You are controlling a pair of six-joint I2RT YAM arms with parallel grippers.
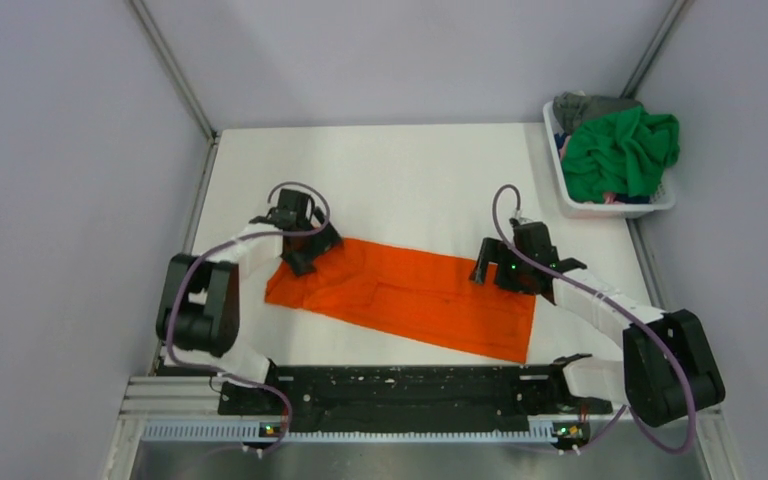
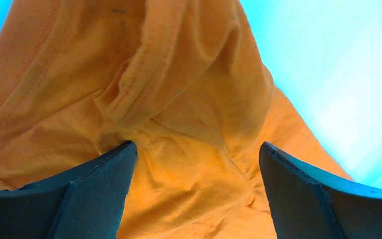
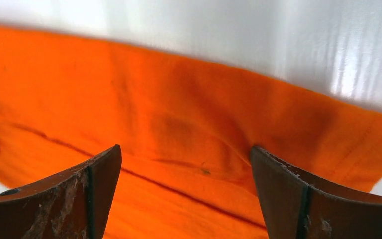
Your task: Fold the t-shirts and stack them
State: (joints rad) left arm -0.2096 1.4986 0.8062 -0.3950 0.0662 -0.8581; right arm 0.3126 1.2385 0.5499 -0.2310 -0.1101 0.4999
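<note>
An orange t-shirt [image 1: 410,296] lies folded into a long strip across the middle of the white table [image 1: 410,170]. My left gripper [image 1: 305,250] hovers over its far left end, jaws wide open, with rumpled orange cloth [image 2: 189,149] lying loose between the fingers [image 2: 94,189]. Over the strip's far right part my right gripper [image 1: 495,272] is also open, nothing pinched, flat orange cloth [image 3: 179,149] below it. A green t-shirt [image 1: 620,150] and a grey t-shirt [image 1: 585,105] are heaped in the basket.
The white slatted basket [image 1: 615,208] stands at the table's far right corner. Grey walls enclose the table on the left, back and right. The arm bases sit on a black rail [image 1: 400,395] at the near edge.
</note>
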